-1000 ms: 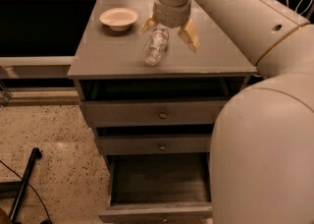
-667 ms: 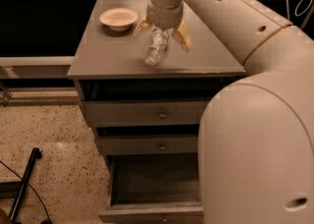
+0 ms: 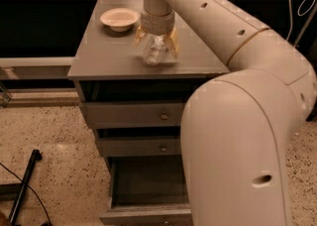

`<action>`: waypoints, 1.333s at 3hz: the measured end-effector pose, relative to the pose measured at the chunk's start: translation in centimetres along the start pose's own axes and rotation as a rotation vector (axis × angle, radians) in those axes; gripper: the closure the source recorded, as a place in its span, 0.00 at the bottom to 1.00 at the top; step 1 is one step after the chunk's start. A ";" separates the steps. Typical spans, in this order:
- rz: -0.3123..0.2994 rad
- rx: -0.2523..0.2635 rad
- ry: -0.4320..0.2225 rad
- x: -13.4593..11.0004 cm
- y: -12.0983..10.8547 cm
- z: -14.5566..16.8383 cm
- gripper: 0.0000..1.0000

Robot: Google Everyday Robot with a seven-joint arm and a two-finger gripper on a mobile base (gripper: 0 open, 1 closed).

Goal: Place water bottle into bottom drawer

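Note:
The water bottle (image 3: 154,54) lies on the grey cabinet top (image 3: 104,54), near its front edge. My gripper (image 3: 155,41) comes straight down over it, open, with one yellowish finger (image 3: 138,34) on the bottle's left and the other on its right; the bottle's upper part is hidden under the wrist. The bottom drawer (image 3: 146,183) is pulled out at the cabinet's foot and shows a dark bare floor. Its right side is hidden behind my arm.
A cream shallow bowl (image 3: 119,19) sits at the back left of the cabinet top. Two shallower drawers (image 3: 133,115) above the bottom one are closed. My large arm fills the right side. A black pole (image 3: 24,185) lies on the speckled floor at lower left.
My gripper has moved left and down over the bottle, and now covers its upper part with a finger on each side. The bottle has stayed on the cabinet top.

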State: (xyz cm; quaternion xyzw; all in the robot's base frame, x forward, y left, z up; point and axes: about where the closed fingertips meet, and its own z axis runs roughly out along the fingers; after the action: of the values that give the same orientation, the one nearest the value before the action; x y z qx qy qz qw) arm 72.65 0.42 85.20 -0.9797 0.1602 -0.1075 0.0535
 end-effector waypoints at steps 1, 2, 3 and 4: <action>-0.006 -0.026 -0.027 -0.2 0.1 1.6 0.44; 0.005 -0.029 -0.042 -0.4 0.4 2.0 0.68; 0.131 0.099 -0.089 -0.7 0.9 -0.8 0.91; 0.367 0.232 -0.108 -1.0 4.2 -5.9 1.00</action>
State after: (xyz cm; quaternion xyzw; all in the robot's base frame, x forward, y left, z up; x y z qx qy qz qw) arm 69.06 -3.66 90.17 -0.9258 0.3191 -0.0610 0.1932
